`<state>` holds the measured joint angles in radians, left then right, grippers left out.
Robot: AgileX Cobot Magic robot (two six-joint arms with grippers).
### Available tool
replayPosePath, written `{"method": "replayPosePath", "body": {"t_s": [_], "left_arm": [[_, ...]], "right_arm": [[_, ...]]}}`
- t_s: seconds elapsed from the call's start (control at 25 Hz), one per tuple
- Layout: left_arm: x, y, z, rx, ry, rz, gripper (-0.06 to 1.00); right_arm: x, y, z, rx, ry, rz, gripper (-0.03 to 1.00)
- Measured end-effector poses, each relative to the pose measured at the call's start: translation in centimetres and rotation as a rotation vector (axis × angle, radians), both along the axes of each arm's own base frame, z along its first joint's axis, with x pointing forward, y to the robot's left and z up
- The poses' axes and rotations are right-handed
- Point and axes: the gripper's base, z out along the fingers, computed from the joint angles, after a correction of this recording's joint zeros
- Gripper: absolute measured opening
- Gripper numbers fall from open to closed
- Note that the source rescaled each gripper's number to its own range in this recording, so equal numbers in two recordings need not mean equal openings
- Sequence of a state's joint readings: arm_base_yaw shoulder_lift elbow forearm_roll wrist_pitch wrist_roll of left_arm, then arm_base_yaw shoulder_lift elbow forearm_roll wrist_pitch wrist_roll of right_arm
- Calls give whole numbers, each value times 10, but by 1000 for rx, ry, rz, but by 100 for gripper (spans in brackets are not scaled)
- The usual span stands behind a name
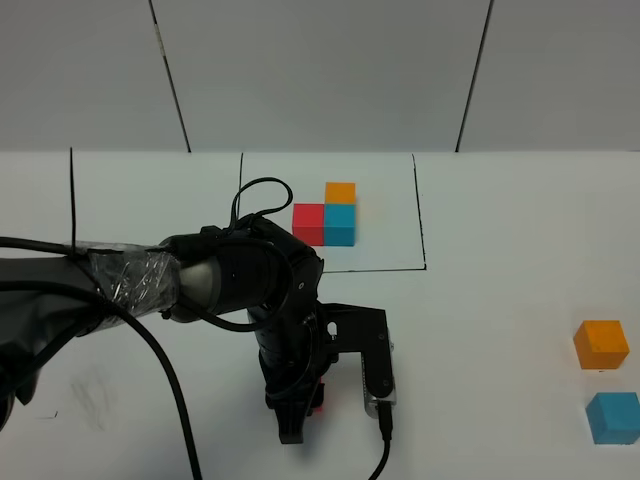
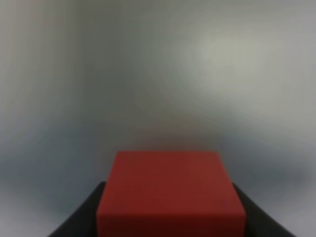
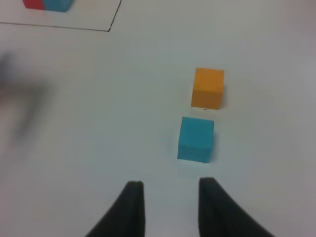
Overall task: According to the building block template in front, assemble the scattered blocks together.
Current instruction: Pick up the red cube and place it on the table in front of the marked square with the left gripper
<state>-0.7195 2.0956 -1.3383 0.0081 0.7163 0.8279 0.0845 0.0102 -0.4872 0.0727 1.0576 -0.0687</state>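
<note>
Matte, smooth red cube [image 2: 170,192], likewise orange cube [image 3: 208,87] and blue cube [image 3: 196,138]. Smooth white matt desk [image 1: 500,330]. Crinkled glossy plastic wrap [image 1: 130,278] on arm. Black matt pincer fingers [image 3: 129,210].

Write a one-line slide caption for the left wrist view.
Left gripper shut on the red cube, blurred white table beyond.

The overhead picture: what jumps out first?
The big black left arm reaches to the table's front middle, its left gripper shut on the red cube. Behind it sits the small framed template. The orange cube and blue cube wait apart at far right.
</note>
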Motion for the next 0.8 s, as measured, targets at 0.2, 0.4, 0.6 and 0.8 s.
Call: {"method": "replayPosePath", "body": {"t_s": [0.2, 0.4, 0.6, 0.8], "left_arm": [[1, 0, -3, 1, -2, -19, 1], [1, -1, -9, 7, 5, -23, 1], [1, -1, -10, 7, 6, -24, 1], [0, -1, -10, 5, 13, -19, 1]], "right_arm": [[0, 0, 0, 0, 0, 0, 0], [0, 0, 0, 0, 0, 0, 0], [0, 0, 0, 0, -1, 0, 0], [0, 0, 0, 0, -1, 0, 0]]}}
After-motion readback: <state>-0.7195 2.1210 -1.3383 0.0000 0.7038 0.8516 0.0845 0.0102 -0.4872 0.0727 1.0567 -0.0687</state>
